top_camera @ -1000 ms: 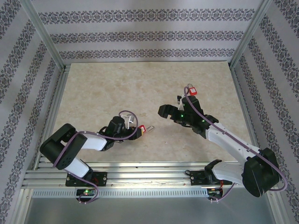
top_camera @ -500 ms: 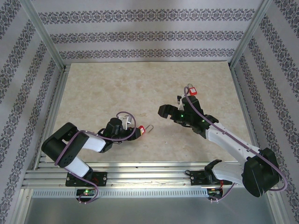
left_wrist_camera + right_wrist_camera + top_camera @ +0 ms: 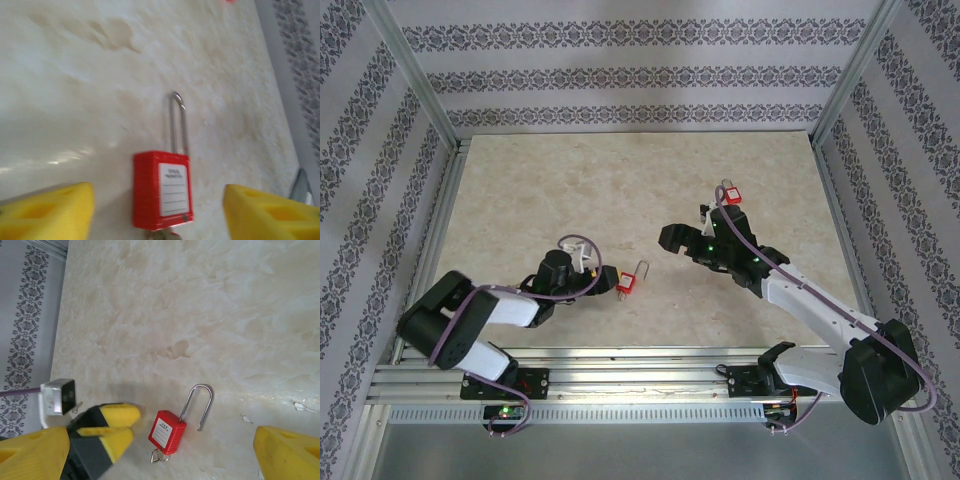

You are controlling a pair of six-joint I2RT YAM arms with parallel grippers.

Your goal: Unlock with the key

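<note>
A red padlock [image 3: 629,284] lies flat on the marble table [image 3: 570,190], its steel shackle [image 3: 200,402] swung open with one end free. A small key [image 3: 160,458] sticks out of the bottom of the padlock's body [image 3: 161,189]. My left gripper [image 3: 601,285] is open just left of the padlock, and its yellow pads [image 3: 55,210] stand apart on either side of the body without touching it. My right gripper [image 3: 670,240] hovers open above and to the right, with its yellow fingertips [image 3: 287,452] wide apart and holding nothing.
A second red padlock [image 3: 730,193] lies farther back on the right, behind the right arm and under its cable. Aluminium frame rails [image 3: 620,360] run along the near edge, and patterned walls close in the sides.
My left gripper has opened, let go of the padlock and drawn back to the left. The padlock has turned, so its shackle now points toward the right gripper. The right arm has stayed still.
</note>
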